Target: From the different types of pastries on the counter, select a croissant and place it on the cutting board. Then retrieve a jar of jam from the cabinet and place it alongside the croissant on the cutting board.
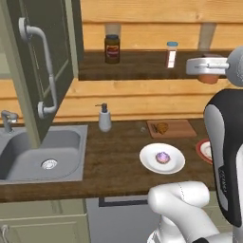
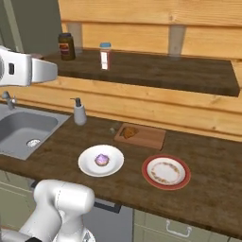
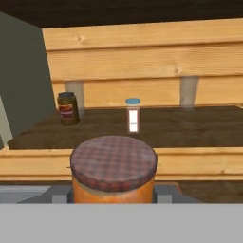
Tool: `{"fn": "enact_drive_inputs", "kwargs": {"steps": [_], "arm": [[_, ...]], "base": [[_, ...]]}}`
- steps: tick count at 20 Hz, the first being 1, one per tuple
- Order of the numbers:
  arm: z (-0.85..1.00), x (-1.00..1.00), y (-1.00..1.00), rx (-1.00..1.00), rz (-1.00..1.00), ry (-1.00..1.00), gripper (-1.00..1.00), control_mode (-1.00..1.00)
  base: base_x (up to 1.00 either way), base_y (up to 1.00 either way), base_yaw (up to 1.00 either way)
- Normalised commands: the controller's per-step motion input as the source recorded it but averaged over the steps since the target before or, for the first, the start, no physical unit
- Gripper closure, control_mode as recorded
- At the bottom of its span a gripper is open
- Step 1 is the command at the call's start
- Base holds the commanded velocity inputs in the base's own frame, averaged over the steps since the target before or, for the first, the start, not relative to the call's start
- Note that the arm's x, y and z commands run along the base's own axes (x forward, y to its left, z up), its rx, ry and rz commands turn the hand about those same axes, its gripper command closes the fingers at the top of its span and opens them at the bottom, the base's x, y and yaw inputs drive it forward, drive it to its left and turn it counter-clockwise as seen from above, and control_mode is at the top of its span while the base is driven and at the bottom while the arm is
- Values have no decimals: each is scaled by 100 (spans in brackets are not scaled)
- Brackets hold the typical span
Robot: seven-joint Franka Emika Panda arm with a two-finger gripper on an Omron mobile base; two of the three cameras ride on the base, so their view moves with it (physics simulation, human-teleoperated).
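I have the jar of jam (image 3: 114,168) between my fingers (image 1: 209,77), which are closed part-way around its orange body, and I am holding it up in the air well above the surface (image 1: 114,161), level with the open shelf (image 2: 156,71).

The risk I see is in the way down. The jar looks smooth and round, and my grip is on its sides only, so a quick swing or a tilt could let it slide out. It would then fall onto the white plate (image 1: 151,160) with the purple cupcake (image 1: 162,157), or onto the red-rimmed plate (image 2: 166,172). The cutting board (image 2: 146,136) is small and flat, and the croissant (image 2: 129,132) already lies on its left part. If I come down too far that way I would press the jar into the pastry; too far the other way and it lands half off the edge.

The jar lid is a dull checked red-brown disc. The croissant is lumpy and golden. The board is reddish wood, the surface darker and grained. On the shelf stand a dark jar (image 3: 68,108) with a label and a clear shaker (image 3: 133,115) with a blue cap.
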Motion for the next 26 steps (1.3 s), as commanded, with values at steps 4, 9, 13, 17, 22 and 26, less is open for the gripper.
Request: {"fn": "enact_drive_inputs", "kwargs": {"steps": [4,9,13,17,22,26], "arm": [[0,0,0,0,0,0,100,100],[0,0,0,0,0,0,100,100],[0,0,0,0,0,0,100,100],[0,0,0,0,0,0,100,100],[0,0,0,0,0,0,100,100],[0,0,0,0,0,0,100,100]], "base": [[41,-46,17],[22,-31,11],[2,-9,3],[18,-4,-36],[0,-11,-53],[0,0,-19]]}}
